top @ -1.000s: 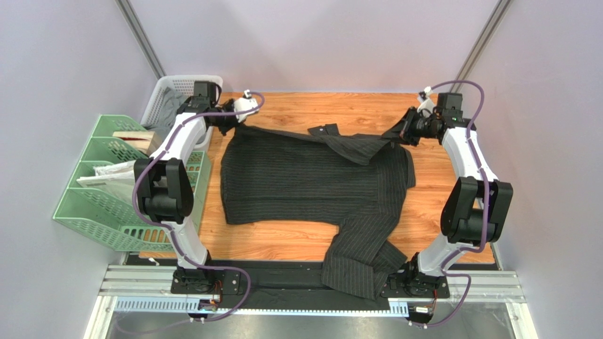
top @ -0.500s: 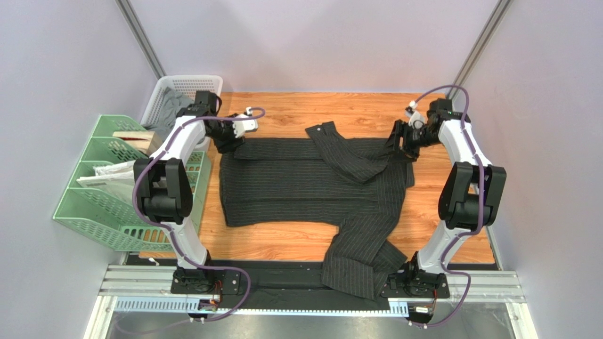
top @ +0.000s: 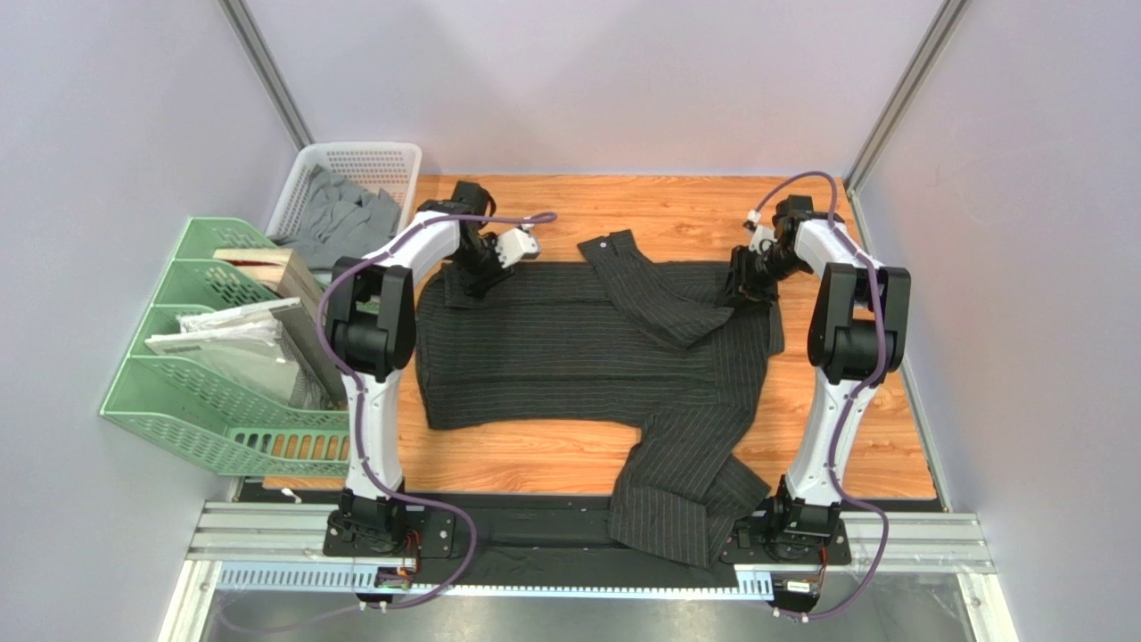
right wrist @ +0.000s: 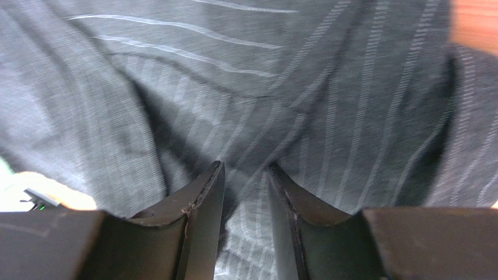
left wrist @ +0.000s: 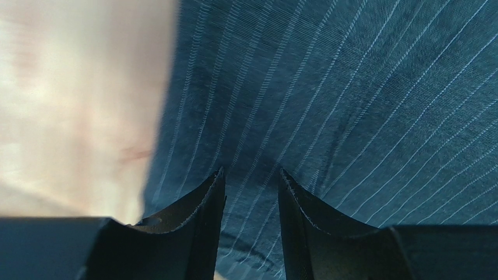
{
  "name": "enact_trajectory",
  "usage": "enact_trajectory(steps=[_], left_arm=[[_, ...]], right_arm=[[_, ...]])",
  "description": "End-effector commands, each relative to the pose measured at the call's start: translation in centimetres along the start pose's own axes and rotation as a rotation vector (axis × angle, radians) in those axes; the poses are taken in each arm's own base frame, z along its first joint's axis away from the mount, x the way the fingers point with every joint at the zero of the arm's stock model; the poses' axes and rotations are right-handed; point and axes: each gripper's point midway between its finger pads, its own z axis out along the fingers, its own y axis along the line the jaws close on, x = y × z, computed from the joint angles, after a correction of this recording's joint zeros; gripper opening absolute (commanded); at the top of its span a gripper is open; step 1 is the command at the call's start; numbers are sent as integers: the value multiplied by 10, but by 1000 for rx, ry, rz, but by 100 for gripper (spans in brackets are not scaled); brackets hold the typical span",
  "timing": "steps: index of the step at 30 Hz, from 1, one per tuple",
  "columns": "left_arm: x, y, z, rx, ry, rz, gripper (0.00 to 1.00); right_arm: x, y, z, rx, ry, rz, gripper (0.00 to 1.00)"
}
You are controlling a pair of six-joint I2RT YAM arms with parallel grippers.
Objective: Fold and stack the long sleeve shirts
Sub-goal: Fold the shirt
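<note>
Shirt [top: 576, 351] dropped flat (basket [top: 359, 149], green organizer [top: 161, 391] left)

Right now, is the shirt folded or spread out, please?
Partly folded: the shirt lies across the table, a sleeve overhanging its near edge.

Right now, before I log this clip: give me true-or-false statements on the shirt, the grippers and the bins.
1. The pinstriped shirt lies partly folded on the wooden table. True.
2. One sleeve runs past the wood's near edge by the right arm's base. True.
3. The white basket is empty. False: grey clothing lies in it.
4. Both grippers work at the shirt's near hem. False: the left gripper and right gripper are at its far corners, jaws apart over fabric.
5. The green file tray stands right of the table. False: it is on the left.
</note>
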Motion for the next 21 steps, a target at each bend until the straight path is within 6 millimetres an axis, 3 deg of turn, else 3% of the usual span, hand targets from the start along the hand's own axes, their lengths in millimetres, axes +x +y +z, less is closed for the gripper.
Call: enact_trajectory(steps=[1, 5, 8, 10, 11, 12, 13, 14, 16, 17, 18, 20, 21], left_arm=[[14, -9, -3, 19, 98, -47, 44], [13, -19, -6, 61, 84, -89, 46], [-27, -21, -38, 80, -102, -104, 53], [-64, -17, -76, 57, -268, -99, 60], [-76, -16, -88, 50, -320, -125, 62], [-95, -14, -114, 27, -413, -114, 67], [-105, -10, -127, 6, -456, -118, 73], [-113, -9, -139, -4, -495, -150, 75], [-131, 1, -173, -70, -589, -156, 99], [-136, 4, -183, -88, -615, -207, 99], [-142, 12, -204, -150, -656, -221, 99], [-146, 20, -225, -206, -699, -302, 99], [-151, 24, -247, -258, -753, -296, 99]], right_arm=[[-1, -27, 1, 108, -7, -35, 38], [4, -16, -13, 59, 10, -109, 41], [-16, 26, -49, -61, -82, -258, 57], [-41, 54, -74, -101, -162, -350, 68], [-50, 70, -77, -109, -185, -405, 70], [-58, 80, -77, -113, -203, -441, 73], [-64, 89, -76, -113, -211, -475, 75], [-77, 114, -68, -122, -224, -550, 75], [-90, 126, -57, -83, -232, -621, 76], [-99, 141, -40, -80, -233, -666, 75], [-109, 145, -35, -51, -255, -682, 75], [-117, 163, -16, -44, -269, -716, 73], [-132, 165, -4, -14, -303, -715, 71]])
